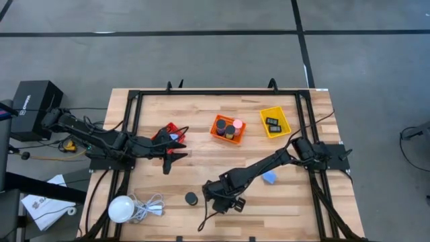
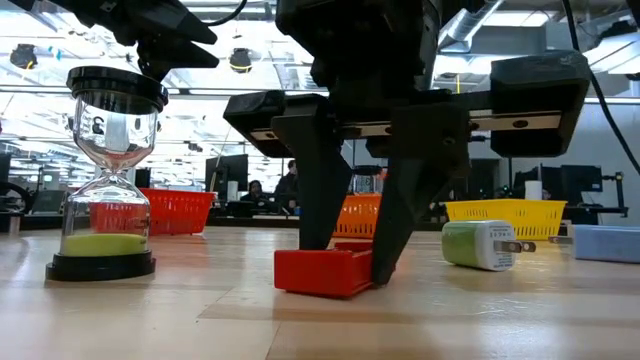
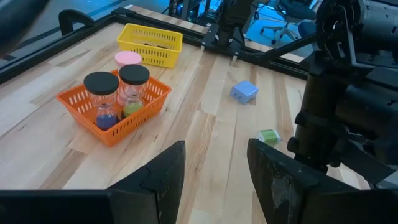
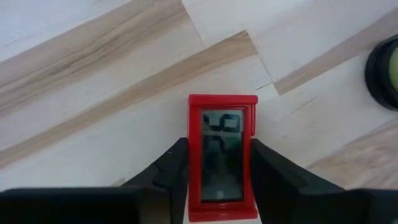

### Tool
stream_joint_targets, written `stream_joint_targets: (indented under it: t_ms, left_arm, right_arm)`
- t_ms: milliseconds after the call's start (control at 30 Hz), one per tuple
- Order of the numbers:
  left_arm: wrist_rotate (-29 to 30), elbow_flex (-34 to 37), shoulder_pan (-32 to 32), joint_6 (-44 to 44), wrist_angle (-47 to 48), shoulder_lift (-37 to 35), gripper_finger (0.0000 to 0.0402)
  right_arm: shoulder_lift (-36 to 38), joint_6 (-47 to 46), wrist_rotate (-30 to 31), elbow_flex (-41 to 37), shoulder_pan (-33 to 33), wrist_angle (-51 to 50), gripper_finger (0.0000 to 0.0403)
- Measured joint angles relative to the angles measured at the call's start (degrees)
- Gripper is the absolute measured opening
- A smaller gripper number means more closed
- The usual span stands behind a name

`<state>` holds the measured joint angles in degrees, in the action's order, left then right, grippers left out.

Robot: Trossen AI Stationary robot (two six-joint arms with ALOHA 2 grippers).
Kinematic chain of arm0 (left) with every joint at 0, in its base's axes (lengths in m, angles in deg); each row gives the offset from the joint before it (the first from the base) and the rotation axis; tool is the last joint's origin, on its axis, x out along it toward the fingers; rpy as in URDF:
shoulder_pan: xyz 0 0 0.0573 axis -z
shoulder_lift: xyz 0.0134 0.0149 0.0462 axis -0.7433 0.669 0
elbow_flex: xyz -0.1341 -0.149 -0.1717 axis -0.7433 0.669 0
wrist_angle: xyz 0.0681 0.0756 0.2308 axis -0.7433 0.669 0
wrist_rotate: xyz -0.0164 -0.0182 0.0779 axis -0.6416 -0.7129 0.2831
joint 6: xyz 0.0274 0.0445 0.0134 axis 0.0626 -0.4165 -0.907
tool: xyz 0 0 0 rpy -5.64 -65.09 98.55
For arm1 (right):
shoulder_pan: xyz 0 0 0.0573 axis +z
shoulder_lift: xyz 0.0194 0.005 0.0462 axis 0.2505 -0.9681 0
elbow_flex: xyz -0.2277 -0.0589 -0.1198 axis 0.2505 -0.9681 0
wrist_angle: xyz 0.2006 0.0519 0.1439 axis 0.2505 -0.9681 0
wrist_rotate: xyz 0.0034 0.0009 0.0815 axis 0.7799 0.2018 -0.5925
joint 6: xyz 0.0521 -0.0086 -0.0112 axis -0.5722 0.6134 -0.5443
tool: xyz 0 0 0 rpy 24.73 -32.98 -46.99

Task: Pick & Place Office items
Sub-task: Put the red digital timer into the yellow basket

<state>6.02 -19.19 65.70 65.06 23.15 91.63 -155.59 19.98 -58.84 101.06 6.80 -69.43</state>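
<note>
- Right claw [image 4: 219,171] was down at the bench [image 1: 201,165] near its front edge, fingers [image 2: 320,180] closed in against both long sides of a small red timer [image 4: 222,155] with a dark display.
- Low view: the red timer lay flat on the wood, a finger pressed to each side, not lifted.
- Left claw [image 3: 214,171] hovered over the bench's left-centre part, beside the red basket [image 1: 172,132]; fingers spread apart, nothing between them.
- Hourglass [image 2: 105,170] with a black cap and yellow-green sand stood upright on the bench, left of the right claw in the low view; from above it showed as a black disc [image 1: 191,198].
- Green plug adapter [image 2: 480,245] lay on its side just beyond the right claw.
- Blue adapter block [image 1: 269,177] lay on bare wood, partly under the right arm.
- Orange basket [image 3: 74,99] held two black-capped hourglasses [image 3: 118,87]; a pink-topped one [image 3: 127,58] stood in it too.
- Yellow basket [image 1: 263,117] at back right held two small dark rectangular pieces [image 1: 272,124].
- White globe [image 1: 121,209] with coiled cord sat at the front left corner.
</note>
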Motion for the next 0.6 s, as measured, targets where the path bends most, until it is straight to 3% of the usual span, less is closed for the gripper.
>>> stream_joint_targets:
  t_ms: [300, 600]
  left_arm:
    - [0.0, 0.0, 0.0, 0.01, -0.01, 0.0, 0.0168]
    - [0.0, 0.0, 0.01, 0.03, -0.06, 0.0, 0.0168]
  right_arm:
    - [0.21, -0.67, -0.13, 0.02, -0.11, -0.87, 0.0153]
    - [0.96, -3.28, 0.9, 0.79, -2.5, -7.94, 0.0125]
